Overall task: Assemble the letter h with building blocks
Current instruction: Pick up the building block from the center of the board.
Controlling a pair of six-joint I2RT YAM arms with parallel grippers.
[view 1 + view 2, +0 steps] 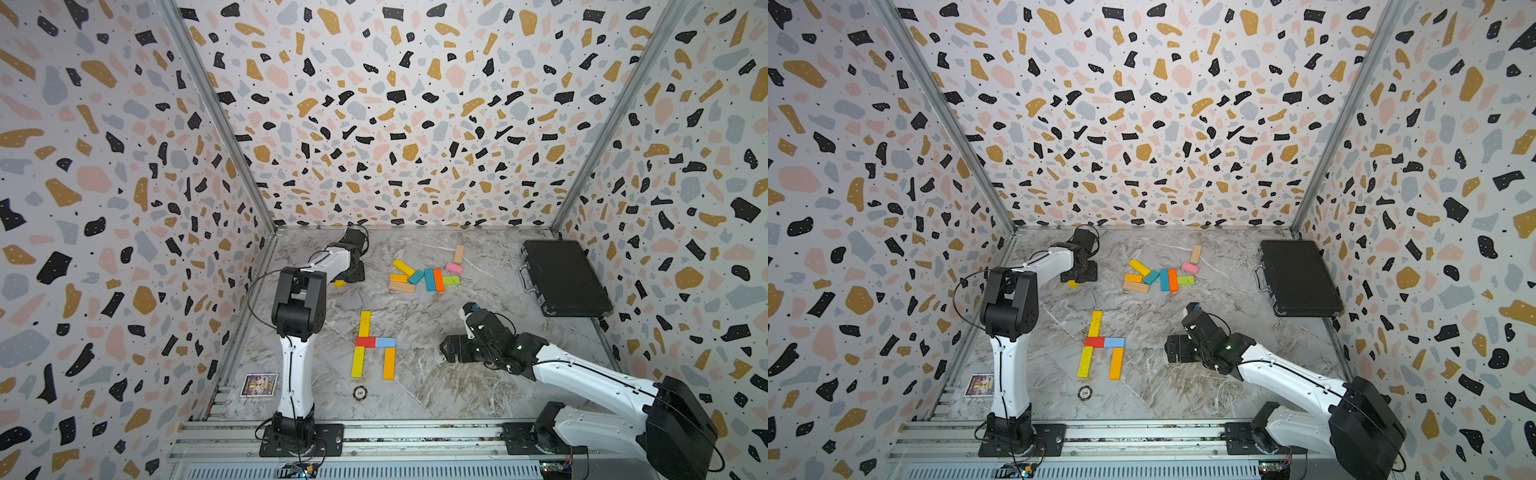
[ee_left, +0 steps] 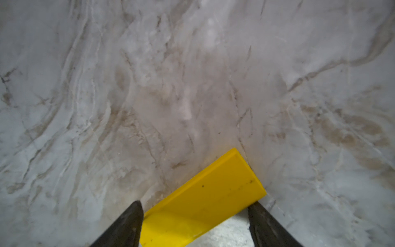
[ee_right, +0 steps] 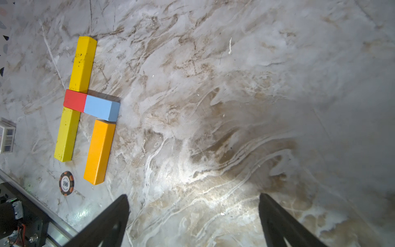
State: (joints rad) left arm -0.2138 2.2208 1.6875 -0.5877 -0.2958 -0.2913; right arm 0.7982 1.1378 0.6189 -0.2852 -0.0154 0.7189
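Left wrist view: the left claw [image 2: 195, 205] has a finger on each side of a yellow block [image 2: 213, 184] at the far left, likely to lift it; I cannot tell if it squeezes. In the middle, the letter h [image 1: 365, 342] looks done. The right claw [image 3: 193, 196] hangs wide and empty, probably keeping clear.

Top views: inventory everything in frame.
h blocks: five; two yellow, red, blue, orange; table centre.
loose blocks: nine; yellow, two orange, two teal, green, pink, two wood; behind the h.
yellow block: one; yellow; left of the pile.
black case: one; black; far right.
poker chip: one; black-orange, marked 100; before the h.
card box: one; printed; by left arm's base.
left pincer: straddles yellow block; grip unclear.
right pincer: open, empty, right of the h.
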